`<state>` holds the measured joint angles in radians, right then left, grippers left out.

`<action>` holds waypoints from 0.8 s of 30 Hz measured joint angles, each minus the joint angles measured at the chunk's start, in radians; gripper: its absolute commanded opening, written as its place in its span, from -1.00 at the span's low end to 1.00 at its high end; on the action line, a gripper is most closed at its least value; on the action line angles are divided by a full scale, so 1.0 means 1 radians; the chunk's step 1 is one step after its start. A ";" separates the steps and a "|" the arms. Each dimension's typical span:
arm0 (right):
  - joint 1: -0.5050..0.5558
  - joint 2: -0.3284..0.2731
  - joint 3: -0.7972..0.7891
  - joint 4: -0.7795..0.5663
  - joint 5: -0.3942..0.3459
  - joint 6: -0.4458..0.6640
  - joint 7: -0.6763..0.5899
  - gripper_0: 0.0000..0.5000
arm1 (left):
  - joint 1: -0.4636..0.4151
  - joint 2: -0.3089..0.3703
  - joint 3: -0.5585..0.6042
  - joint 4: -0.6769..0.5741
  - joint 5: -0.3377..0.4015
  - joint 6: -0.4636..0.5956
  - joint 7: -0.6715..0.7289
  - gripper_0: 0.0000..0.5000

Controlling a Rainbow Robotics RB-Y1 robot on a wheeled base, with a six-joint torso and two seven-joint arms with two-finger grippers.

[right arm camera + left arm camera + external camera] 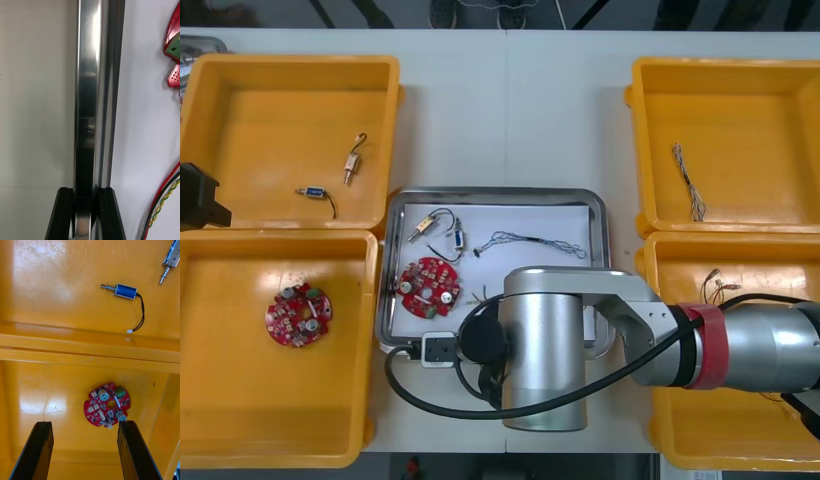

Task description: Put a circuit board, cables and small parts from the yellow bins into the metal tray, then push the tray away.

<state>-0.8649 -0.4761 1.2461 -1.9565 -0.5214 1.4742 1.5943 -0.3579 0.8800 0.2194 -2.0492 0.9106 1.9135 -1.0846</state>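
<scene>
Now right fingers pinch one tray.

Four yellow bins stand on the table, two at each side, with one metal tray between them. There are two round red circuit boards, one in the near left bin and one in the tray, and four small metal parts, two in the far left bin and two in the tray. Cables number four: two twisted blue and white cables, one in the far right bin and one in the tray, and two red and yellow cables, one in the tray and one in the near right bin.
</scene>
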 measured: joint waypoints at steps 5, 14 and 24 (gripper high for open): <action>-0.035 -0.017 0.000 0.000 0.000 -0.007 0.000 -1.00 | 0.000 0.000 0.000 0.000 0.000 0.000 0.000 1.00; -0.084 -0.028 0.001 0.044 0.003 -0.010 0.000 -1.00 | 0.000 0.000 0.000 0.000 0.000 0.000 0.000 1.00; -0.126 -0.028 0.001 0.102 0.010 -0.015 0.000 -1.00 | 0.000 0.000 0.000 0.000 0.000 0.000 0.000 1.00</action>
<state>-0.9906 -0.5039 1.2468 -1.8546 -0.5112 1.4593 1.5944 -0.3579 0.8800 0.2194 -2.0492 0.9106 1.9135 -1.0846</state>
